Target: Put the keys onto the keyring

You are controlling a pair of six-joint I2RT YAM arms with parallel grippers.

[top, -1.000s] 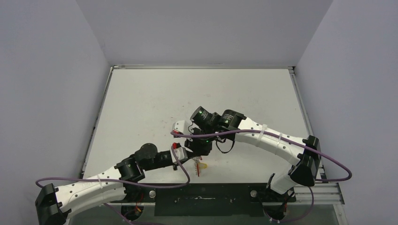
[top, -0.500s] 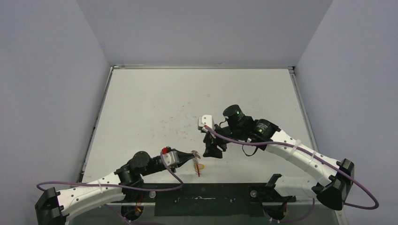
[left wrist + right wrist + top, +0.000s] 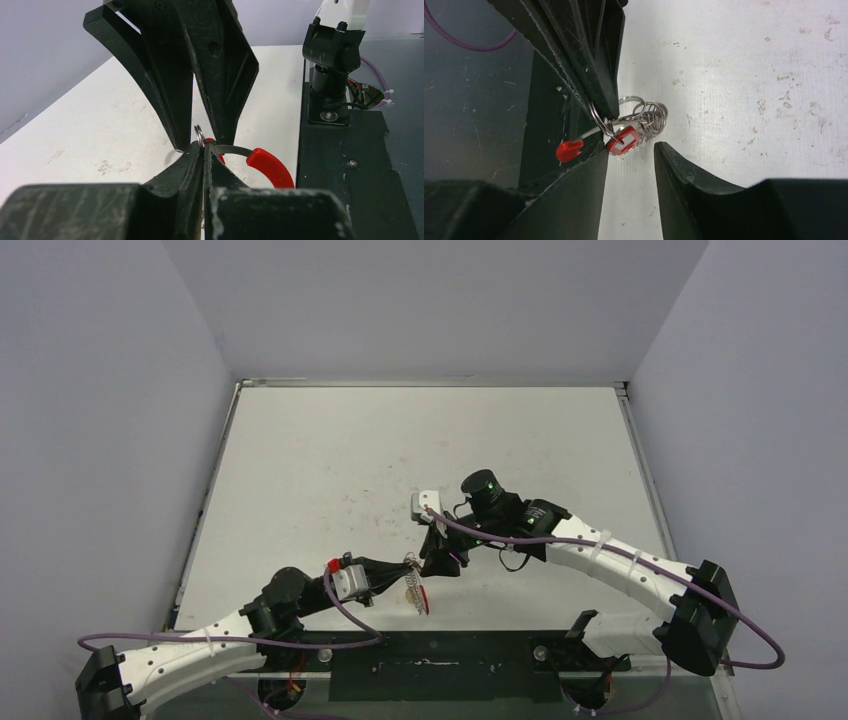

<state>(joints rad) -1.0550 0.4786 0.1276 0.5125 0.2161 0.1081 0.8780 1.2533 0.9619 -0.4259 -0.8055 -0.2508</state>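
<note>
My left gripper (image 3: 402,576) is shut on the keyring (image 3: 411,575), pinching its thin silver wire (image 3: 199,135) at the fingertips. The ring's coiled part (image 3: 654,118) and red sleeve (image 3: 266,167) hang past the jaws; the sleeve also shows in the right wrist view (image 3: 569,150). A key with a red plastic head (image 3: 623,140) hangs on the wire right by the left fingertips. My right gripper (image 3: 630,156) is open and empty, its fingers (image 3: 223,65) just in front of the ring, one fingertip close to the red key. I see a yellow-headed key.
The white table (image 3: 400,450) is scuffed and lies between grey walls. A black base strip (image 3: 440,655) runs along the near edge, just below the held ring. The right arm's mount (image 3: 330,65) stands on it.
The left arm has risen a little with the keyring. The right gripper swung off to the right, then came back beside the ring. The yellow key head seen earlier still shows.
</note>
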